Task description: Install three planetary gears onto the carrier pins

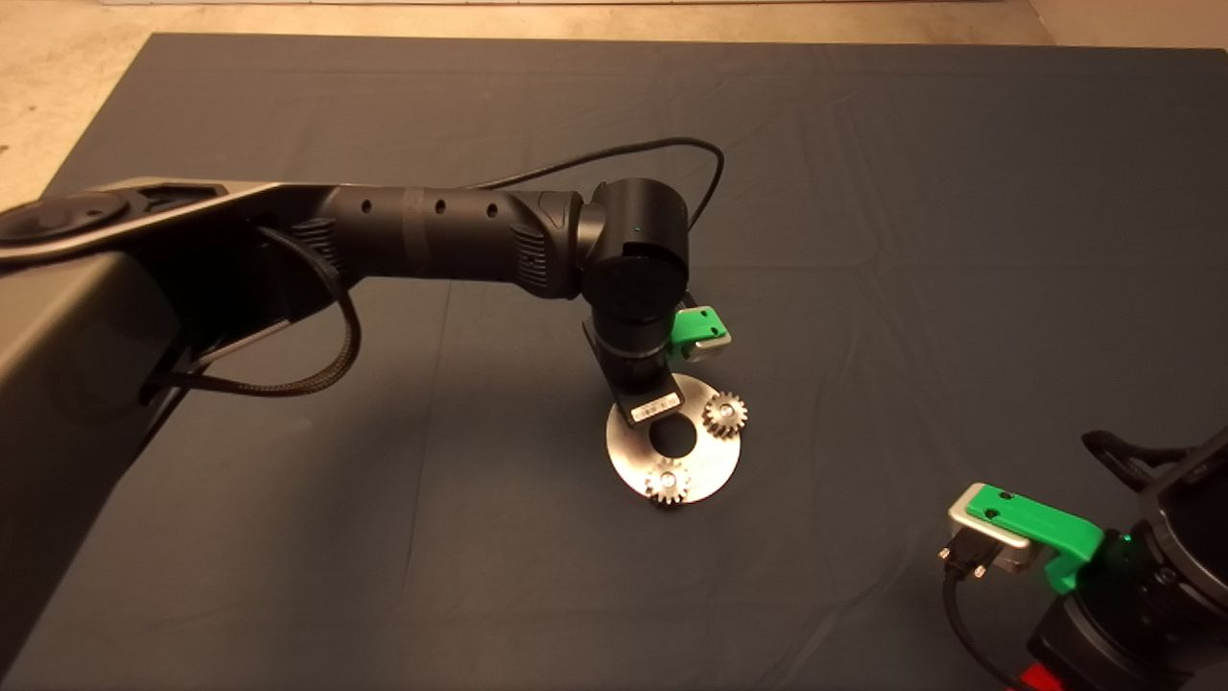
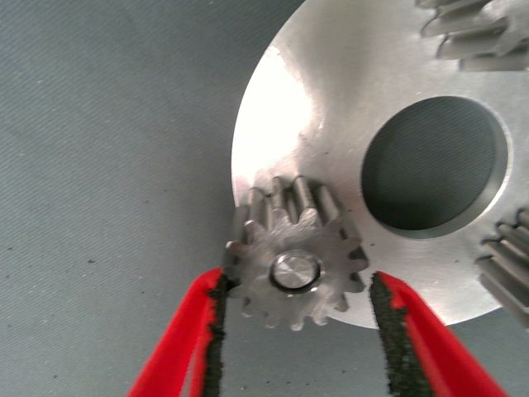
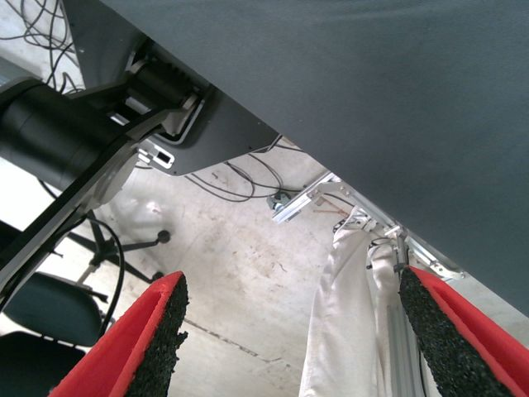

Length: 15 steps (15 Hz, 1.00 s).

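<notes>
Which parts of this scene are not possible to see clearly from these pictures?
- Head view: the third gear and left claw are hidden under the left arm's wrist.
- Left wrist view: two other gears are cut by the edges.
- Right wrist view: the disc is absent; the right claw faces the floor.

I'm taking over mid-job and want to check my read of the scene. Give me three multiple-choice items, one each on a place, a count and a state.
1. Where is the left gripper?
A. over the disc's edge
B. parked at the mat's corner
C. off the mat

2. How many planetary gears sit on the disc?
A. one
B. two
C. three

3. How do the left gripper's fingers stand around the third gear?
A. clamped on its teeth
C. shut beside it
B. open, with a gap on one side

Key: 1 A, the left wrist view shows it there. 2 C, two gears in the head view, a third in the wrist view. 3 B, mat shows between the gear and one pad.
</notes>
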Available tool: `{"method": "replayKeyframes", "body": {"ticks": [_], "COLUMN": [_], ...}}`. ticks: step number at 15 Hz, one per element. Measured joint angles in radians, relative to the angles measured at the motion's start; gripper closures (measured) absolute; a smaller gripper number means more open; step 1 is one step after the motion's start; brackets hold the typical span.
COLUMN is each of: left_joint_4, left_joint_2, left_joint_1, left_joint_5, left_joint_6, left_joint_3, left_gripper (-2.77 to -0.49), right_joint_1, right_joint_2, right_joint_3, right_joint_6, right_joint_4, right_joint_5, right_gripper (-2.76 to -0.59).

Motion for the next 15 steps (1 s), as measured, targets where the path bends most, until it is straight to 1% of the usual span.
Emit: {"method": "replayKeyframes", "body": {"ticks": [1,3,5,7,8,9,10,11,12,13,15], "left_joint_4": [-0.001,-0.002,-0.011,-0.049,-0.063,-0.074,-0.079,-0.081,-0.082,-0.087,-0.096], "left_joint_2": [0.001,0.002,0.002,0.002,0.0,-0.006,-0.017,-0.032,-0.056,-0.081,-0.12], "left_joint_1": [-0.003,-0.017,-0.032,-0.044,-0.05,-0.058,-0.064,-0.069,-0.069,-0.069,-0.068], "left_joint_5": [-0.003,-0.008,-0.011,-0.011,-0.012,-0.012,-0.012,-0.012,-0.012,-0.011,-0.012], "left_joint_6": [0.0,0.0,0.0,0.0,0.0,0.0,0.0,0.0,-0.006,-0.021,-0.043], "left_joint_3": [0.0,0.0,0.0,0.0,0.0,0.0,0.002,0.013,0.037,0.069,0.147], "left_gripper": [-1.16,-1.16,-1.3,-1.31,-1.31,-1.31,-1.31,-1.31,-1.31,-1.31,-1.31], "right_joint_1": [0.001,0.003,0.003,0.003,0.003,0.003,0.002,0.002,0.0,-0.006,-0.012], "right_joint_2": [0.0,0.0,0.0,0.0,0.0,0.0,0.001,0.001,0.006,0.023,0.094], "right_joint_3": [0.0,0.0,0.0,0.0,0.0,0.0,0.0,0.0,0.0,0.0,0.0], "right_joint_6": [0.0,0.0,0.0,0.0,0.0,0.0,0.0,0.0,0.0,0.005,0.032], "right_joint_4": [0.0,0.0,0.0,0.0,0.0,0.0,0.0,0.0,0.0,0.0,0.0], "right_joint_5": [0.0,0.0,0.0,0.0,0.0,0.0,0.0,0.0,-0.001,-0.001,-0.001], "right_gripper": [-1.89,-1.89,-1.89,-1.89,-1.89,-1.89,-1.89,-1.89,-1.89,-1.89,-1.89]}}
